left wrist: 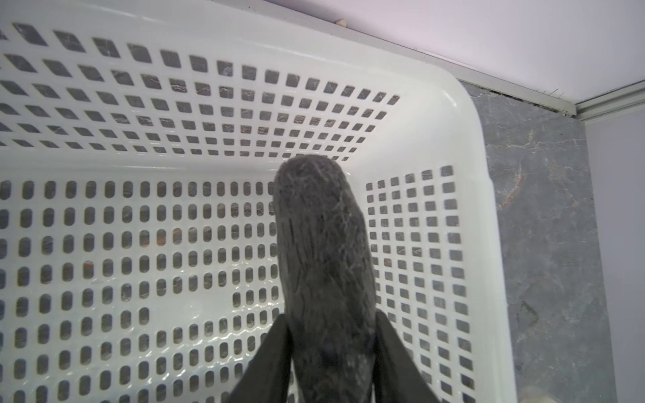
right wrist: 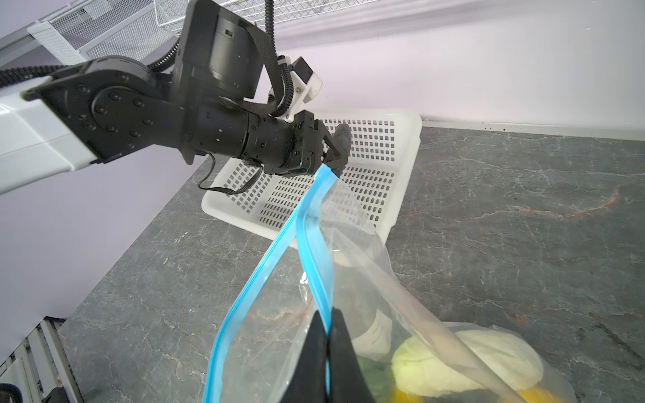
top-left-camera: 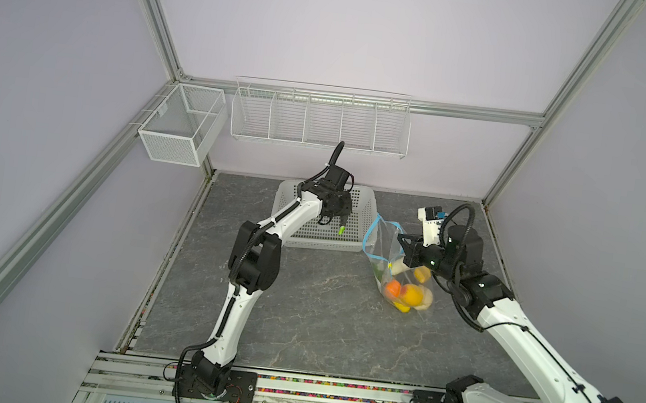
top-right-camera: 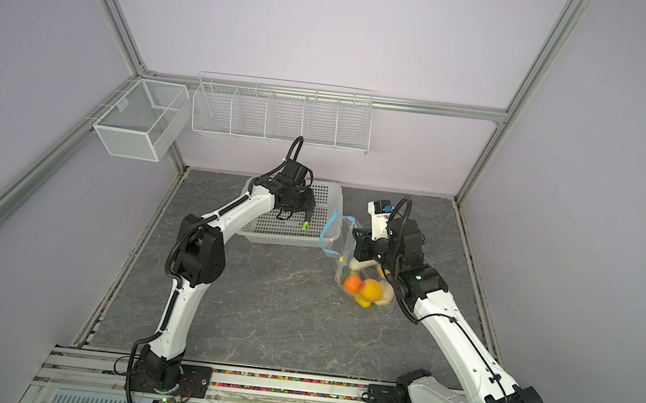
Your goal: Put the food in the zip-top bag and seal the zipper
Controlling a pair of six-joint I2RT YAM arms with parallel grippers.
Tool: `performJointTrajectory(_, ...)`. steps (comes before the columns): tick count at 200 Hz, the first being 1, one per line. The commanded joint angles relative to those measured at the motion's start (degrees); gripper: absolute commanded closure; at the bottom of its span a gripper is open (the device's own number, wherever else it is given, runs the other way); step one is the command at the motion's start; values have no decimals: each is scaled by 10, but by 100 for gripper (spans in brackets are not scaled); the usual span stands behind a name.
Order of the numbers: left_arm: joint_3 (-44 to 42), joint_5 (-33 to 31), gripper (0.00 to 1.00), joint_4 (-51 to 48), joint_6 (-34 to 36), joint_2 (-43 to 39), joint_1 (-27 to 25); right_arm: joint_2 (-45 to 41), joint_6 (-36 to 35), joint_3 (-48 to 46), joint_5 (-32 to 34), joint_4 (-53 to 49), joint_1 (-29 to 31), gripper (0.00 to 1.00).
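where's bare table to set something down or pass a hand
Free: the wide tabletop in front of the basket and bag, toward the arm bases. Crowded: between basket and bag, where left gripper and right gripper sit close.

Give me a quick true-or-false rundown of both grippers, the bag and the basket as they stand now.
1. The right gripper pinches the zipper. True.
2. The left gripper is empty. False: it holds a dark piece above the white basket.
3. The zip-top bag is sealed. False: the two blue strips stand apart in the right wrist view, so the mouth is open.
4. An orange piece and a yellow piece lie inside the bag. True.
5. The bag sits inside the basket. False: it rests on the table beside the basket.
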Motion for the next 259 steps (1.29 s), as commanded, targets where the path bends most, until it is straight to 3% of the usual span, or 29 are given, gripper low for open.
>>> performJointTrajectory(1,-3,25,65,-9,2,-16,3,1,4,12,-9,11,-2,94)
performJointTrajectory(52,-13,51,65,-33,1,-61,7,10,8,14,-29,16,-1,94)
performJointTrajectory(123,-117,83,66,-11,-13,-166,10,36,0,33,-38,19,9,93)
performJointTrajectory(186,-177,140,65,-7,-43,-230,10,36,-19,22,-48,38,22,93)
performJointTrajectory(259,-195,225,65,-79,-47,-300,13,19,-17,-3,-48,64,25,93)
